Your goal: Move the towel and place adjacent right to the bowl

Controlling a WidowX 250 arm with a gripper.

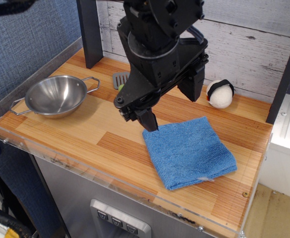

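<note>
The blue towel (189,151) lies flat on the wooden table at the front right, with a small white tag at its near edge. The steel bowl (55,95) with two wire loop handles sits at the far left, well apart from the towel. My black gripper (170,109) hangs over the middle of the table, between bowl and towel. Its jaws stand wide apart with nothing between them. The lower fingertip (150,122) is at the towel's back-left corner. The upper finger (192,87) is above the towel's back edge.
A white ball-shaped toy with a black band (220,93) sits at the back right. A grey slotted utensil (121,78) lies behind the gripper, partly hidden. A black post (89,32) stands at the back left. A clear lip (85,163) runs along the front edge.
</note>
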